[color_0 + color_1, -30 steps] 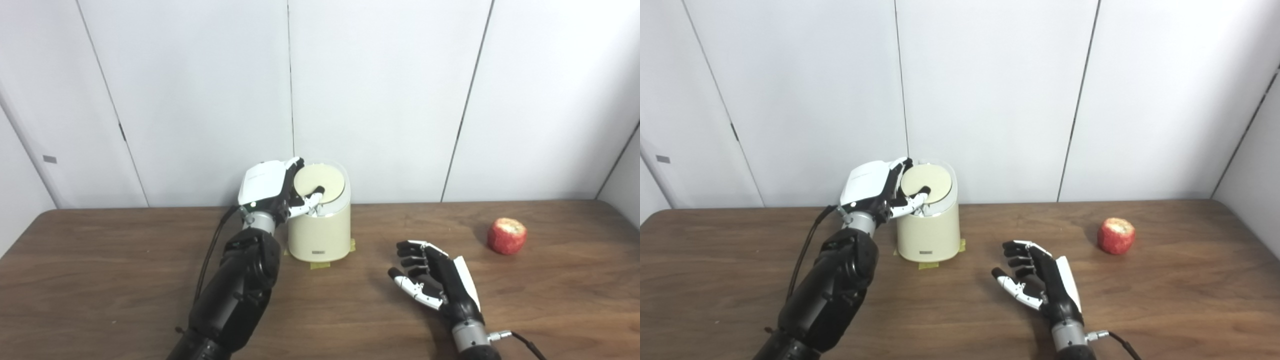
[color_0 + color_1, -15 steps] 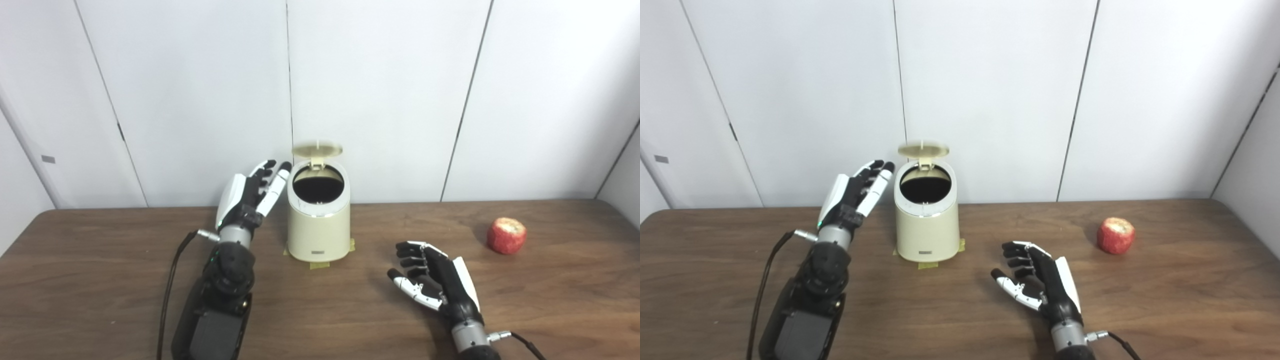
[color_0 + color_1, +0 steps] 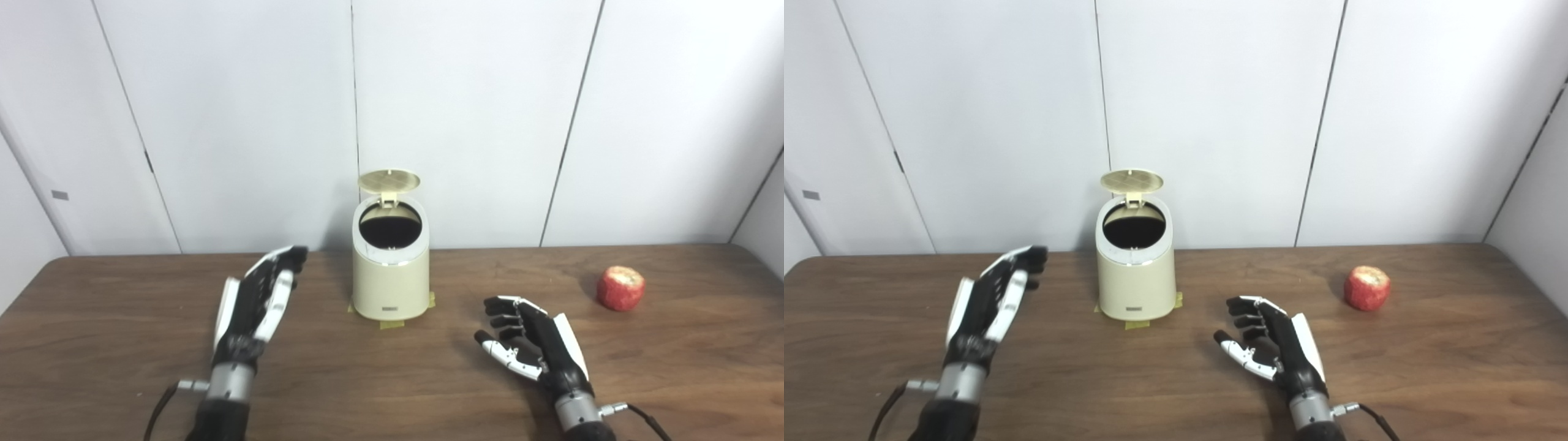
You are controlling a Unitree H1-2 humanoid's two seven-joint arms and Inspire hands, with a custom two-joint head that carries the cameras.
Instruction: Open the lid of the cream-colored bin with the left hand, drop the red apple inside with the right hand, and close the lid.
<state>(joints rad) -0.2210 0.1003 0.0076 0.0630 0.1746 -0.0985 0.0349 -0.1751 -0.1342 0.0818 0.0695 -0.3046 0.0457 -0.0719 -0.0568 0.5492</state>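
The cream-colored bin (image 3: 391, 278) stands at the back middle of the brown table, its round lid (image 3: 389, 179) flipped up on the rear hinge and its dark inside showing. My left hand (image 3: 254, 303) hovers open over the table to the left of the bin, apart from it, fingers stretched toward the back. My right hand (image 3: 531, 346) rests open at the front right of the bin, fingers loosely curled, holding nothing. The red apple (image 3: 621, 288) sits on the table far right, well beyond the right hand.
Yellow tape (image 3: 391, 323) shows under the bin's base. White wall panels (image 3: 465, 110) stand right behind the bin. The table (image 3: 398, 386) runs wide to both sides, its right edge just past the apple.
The lid went from nearly shut under my left hand to fully up. My left hand let go and drew back to the left. Right hand and apple stayed put.
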